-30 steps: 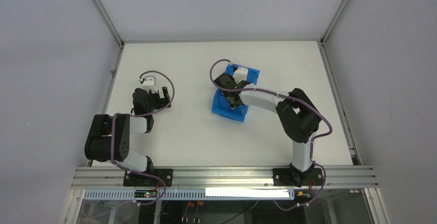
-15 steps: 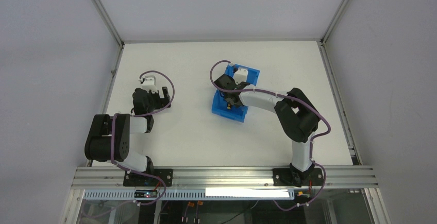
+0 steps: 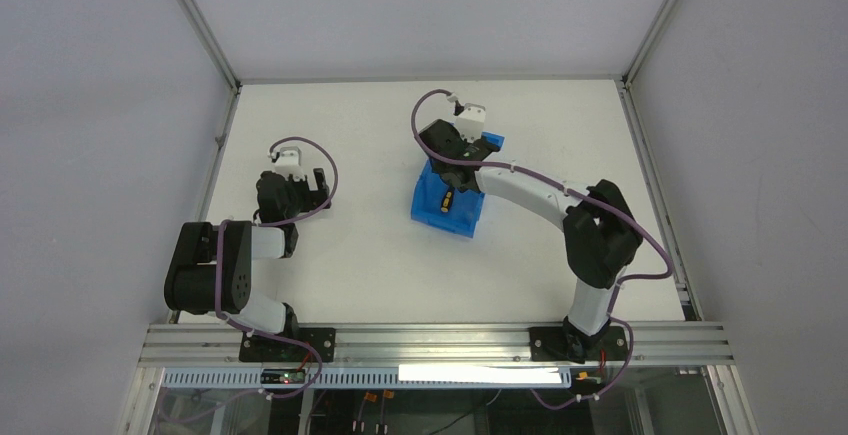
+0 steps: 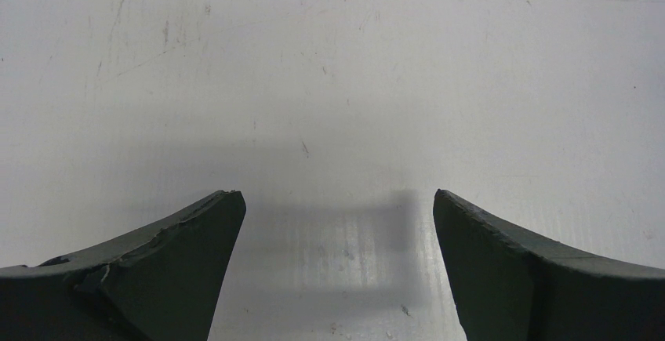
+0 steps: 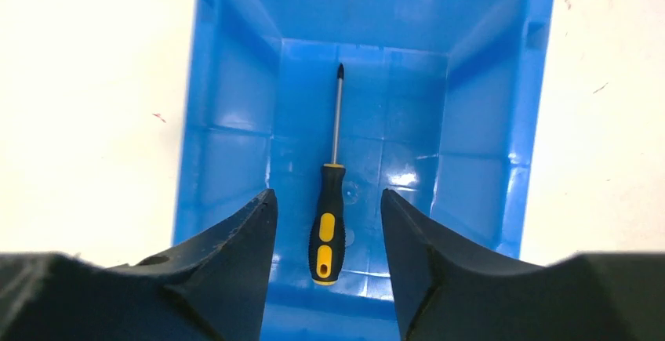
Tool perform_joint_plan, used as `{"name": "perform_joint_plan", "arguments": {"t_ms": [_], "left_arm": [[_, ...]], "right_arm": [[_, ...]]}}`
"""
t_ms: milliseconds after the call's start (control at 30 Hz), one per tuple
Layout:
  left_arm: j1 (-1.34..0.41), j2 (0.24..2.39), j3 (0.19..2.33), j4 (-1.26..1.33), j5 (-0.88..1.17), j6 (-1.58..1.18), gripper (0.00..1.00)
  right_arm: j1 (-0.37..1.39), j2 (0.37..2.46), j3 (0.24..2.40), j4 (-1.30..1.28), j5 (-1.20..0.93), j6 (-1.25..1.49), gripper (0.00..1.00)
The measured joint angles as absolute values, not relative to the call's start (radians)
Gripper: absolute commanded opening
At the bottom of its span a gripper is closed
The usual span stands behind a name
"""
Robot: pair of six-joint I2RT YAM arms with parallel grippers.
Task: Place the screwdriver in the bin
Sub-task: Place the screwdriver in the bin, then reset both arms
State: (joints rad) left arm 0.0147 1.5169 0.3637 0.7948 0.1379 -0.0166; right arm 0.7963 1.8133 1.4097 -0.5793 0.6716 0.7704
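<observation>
Since a moment ago the right gripper (image 5: 328,194) has pulled back toward the upper middle of the top view, jaws apart and empty, leaving the screwdriver (image 5: 330,184) flat on the floor of the bin (image 5: 227,121), so the task seems done; the left gripper (image 4: 333,200) also stands open.

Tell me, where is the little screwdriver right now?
The screwdriver lies flat on the floor of the blue bin, near the middle of the table; the right wrist view shows it directly under the open right pincer.
</observation>
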Motion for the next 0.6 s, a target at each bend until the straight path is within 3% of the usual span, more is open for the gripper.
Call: {"name": "perform_joint_plan", "arguments": {"t_ms": [167, 267, 600], "left_arm": [[0.015, 1.517, 0.364, 0.795, 0.138, -0.017, 1.0], [0.015, 1.517, 0.364, 0.795, 0.138, -0.016, 1.0], [0.015, 1.517, 0.364, 0.795, 0.138, -0.017, 1.0]], "right_arm": [[0.797, 1.781, 1.487, -0.619, 0.685, 0.699, 0.73], [0.796, 1.774, 1.562, -0.652, 0.698, 0.633, 0.98], [0.796, 1.768, 1.841, -0.759, 0.705, 0.423, 0.99]]}}
